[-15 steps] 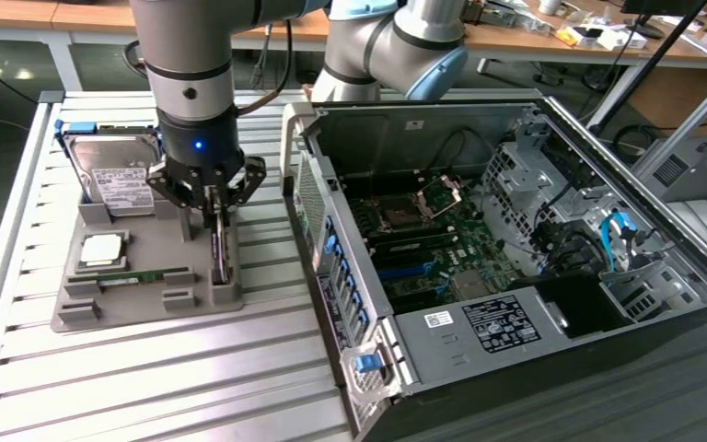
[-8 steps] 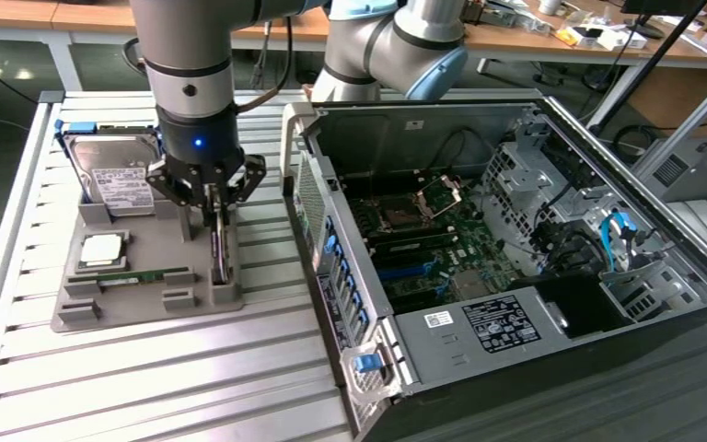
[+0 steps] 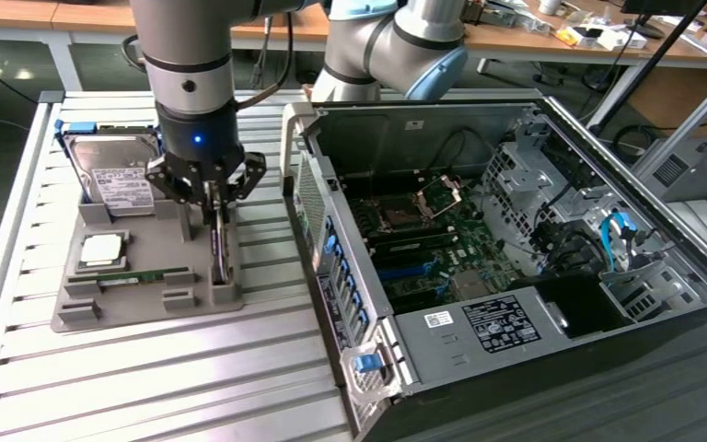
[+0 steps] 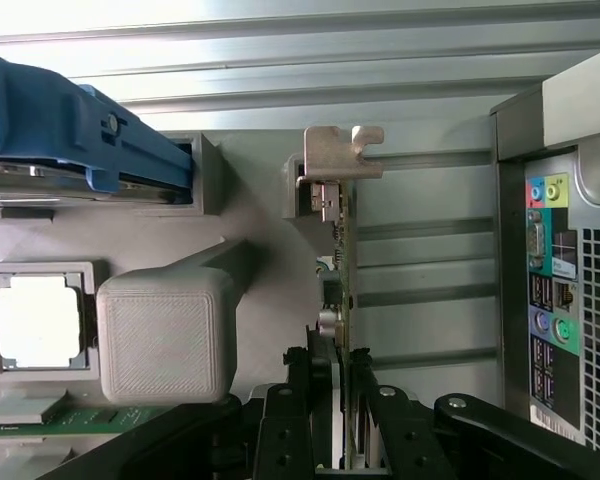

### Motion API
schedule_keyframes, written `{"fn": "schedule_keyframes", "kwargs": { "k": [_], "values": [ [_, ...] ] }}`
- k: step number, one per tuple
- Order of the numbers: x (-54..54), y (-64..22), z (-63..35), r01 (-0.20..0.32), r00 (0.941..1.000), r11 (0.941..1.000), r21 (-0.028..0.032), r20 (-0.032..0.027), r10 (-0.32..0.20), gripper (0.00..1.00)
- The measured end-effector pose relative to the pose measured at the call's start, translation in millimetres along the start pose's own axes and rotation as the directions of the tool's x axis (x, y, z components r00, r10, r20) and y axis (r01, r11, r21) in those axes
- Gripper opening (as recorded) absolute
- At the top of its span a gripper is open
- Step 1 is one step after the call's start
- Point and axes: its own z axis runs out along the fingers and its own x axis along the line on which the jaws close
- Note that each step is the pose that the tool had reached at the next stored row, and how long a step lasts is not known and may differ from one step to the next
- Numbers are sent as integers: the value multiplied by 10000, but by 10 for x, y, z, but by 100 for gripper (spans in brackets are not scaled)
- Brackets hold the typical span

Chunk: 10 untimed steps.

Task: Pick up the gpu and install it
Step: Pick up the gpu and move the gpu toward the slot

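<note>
Gripper [image 4: 342, 385] narrowly parted, tight on both faces of the upright gpu [image 4: 344, 240], in the grey holder [image 4: 255, 205].

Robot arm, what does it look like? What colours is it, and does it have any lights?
The robot arm is made of fat, round, silver-grey tubes with a black ring around one. Its joints have light blue caps. A small blue light glows near the wrist. The gripper at the end is black, built from bars and bolts. A black cable hangs beside the arm.
</note>
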Motion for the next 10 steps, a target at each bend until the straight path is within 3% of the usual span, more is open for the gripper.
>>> {"fn": "schedule_keyframes", "kwargs": {
  "k": [10],
  "values": [
    [-2,-1,-61,0,10000,10000,1,-1,0,27]
  ]
}}
